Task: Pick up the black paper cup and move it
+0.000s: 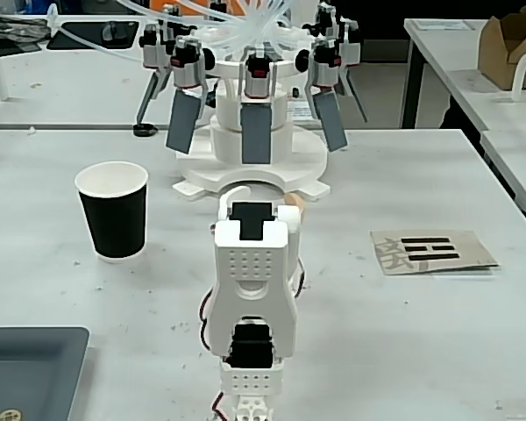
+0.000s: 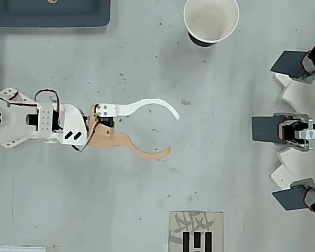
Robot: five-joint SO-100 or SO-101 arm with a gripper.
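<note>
The black paper cup stands upright on the grey-white table, left of the arm in the fixed view. In the overhead view the cup sits at the top edge with its white inside showing. My gripper is open, its white finger and orange finger spread wide above bare table. Nothing is between them. The cup lies well apart from the fingertips, up and to the right in the overhead view. In the fixed view the arm hides most of the gripper.
A white round fixture with several dark paddles stands just beyond the gripper, at the right edge in the overhead view. A cardboard card with black marks lies flat. A dark tray sits by the arm's base.
</note>
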